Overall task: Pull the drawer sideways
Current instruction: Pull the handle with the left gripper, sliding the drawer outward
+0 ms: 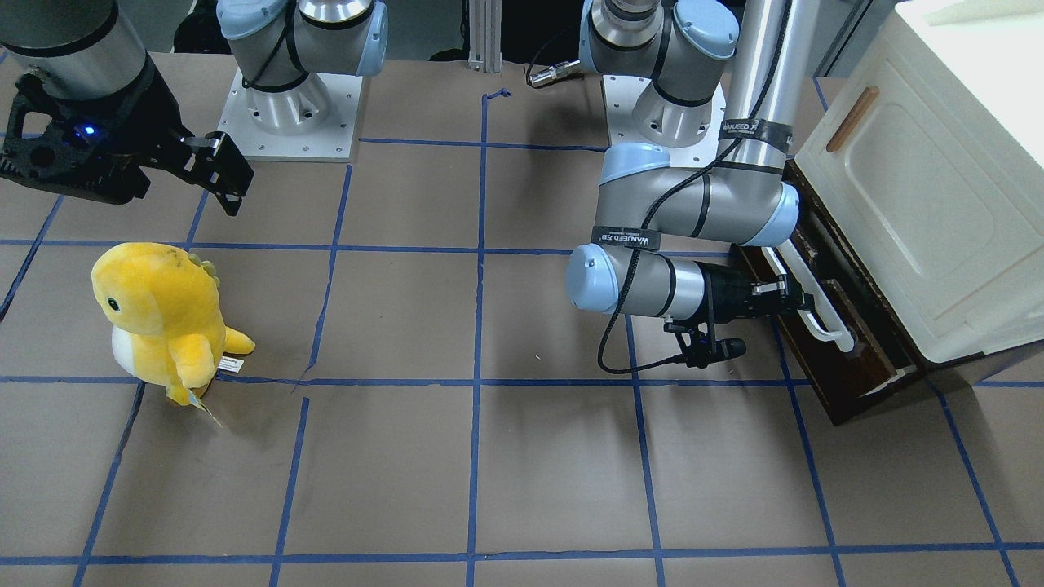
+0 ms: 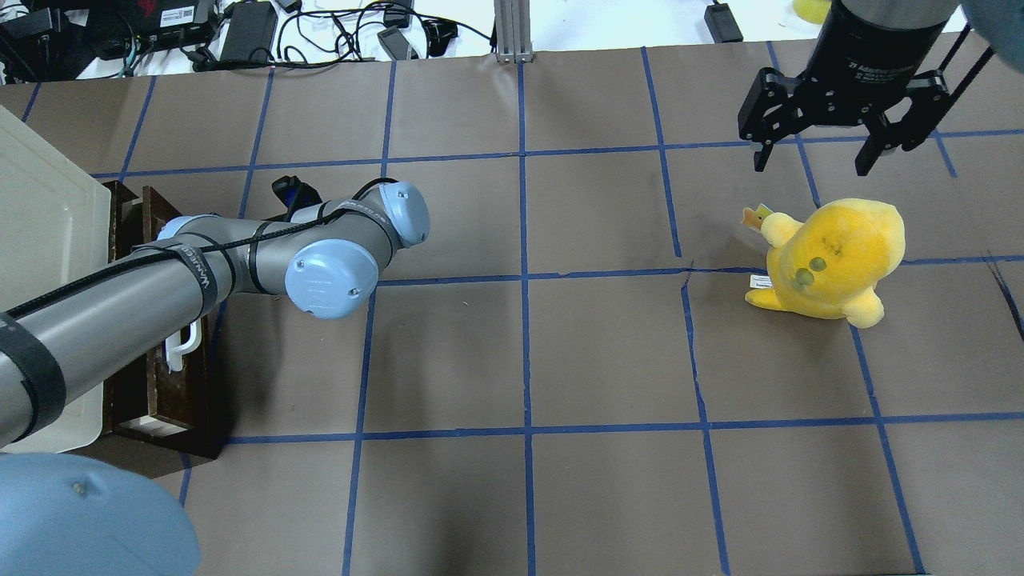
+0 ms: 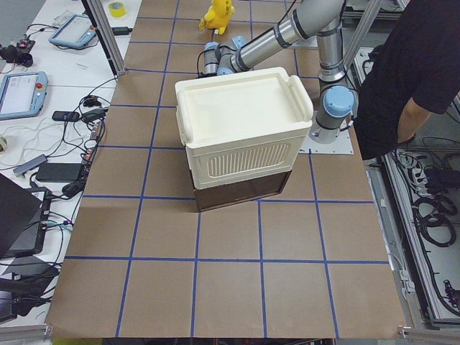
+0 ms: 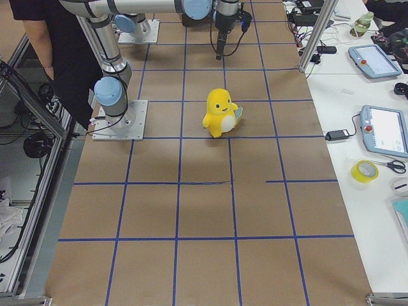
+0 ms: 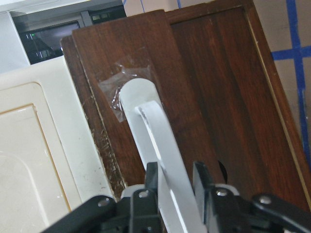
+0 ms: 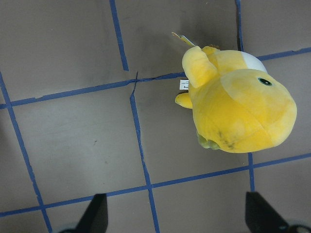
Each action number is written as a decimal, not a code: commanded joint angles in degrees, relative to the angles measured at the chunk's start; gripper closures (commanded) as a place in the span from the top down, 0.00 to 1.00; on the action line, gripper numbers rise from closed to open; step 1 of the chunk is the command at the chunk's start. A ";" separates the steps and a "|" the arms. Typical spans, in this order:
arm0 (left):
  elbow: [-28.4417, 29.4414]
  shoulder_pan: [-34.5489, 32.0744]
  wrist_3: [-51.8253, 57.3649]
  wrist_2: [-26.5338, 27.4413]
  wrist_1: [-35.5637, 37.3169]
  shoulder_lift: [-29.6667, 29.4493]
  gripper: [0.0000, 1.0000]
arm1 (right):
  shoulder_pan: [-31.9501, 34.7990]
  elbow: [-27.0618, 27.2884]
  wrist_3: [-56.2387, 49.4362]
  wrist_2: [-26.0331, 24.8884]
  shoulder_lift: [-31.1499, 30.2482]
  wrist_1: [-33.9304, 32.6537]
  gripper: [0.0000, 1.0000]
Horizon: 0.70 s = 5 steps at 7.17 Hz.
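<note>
Left gripper up close, partly open around the white bar handle of the dark drawer, which sits mid-left in the overhead view under the cream cabinet. Right gripper is spread apart near the yellow plush, upper right.

My left arm is folded low over the worktop, wrist level. The left pincer points sideways, fingers partly open around the white bar handle. My right arm is raised, and the right pincer hangs pointing down, jaws spread wide.
</note>
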 commanded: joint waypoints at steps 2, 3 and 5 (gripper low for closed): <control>-0.20 0.06 -0.23 0.07 0.12 -0.61 0.37 | 0.01 0.00 0.00 0.00 0.00 0.00 1.00; -0.12 0.06 -0.23 0.07 0.12 -0.70 0.37 | 0.01 0.00 0.00 0.00 0.00 0.00 1.00; 0.06 0.06 -0.06 0.16 0.12 -0.79 0.34 | 0.01 0.00 0.00 0.00 0.00 0.00 1.00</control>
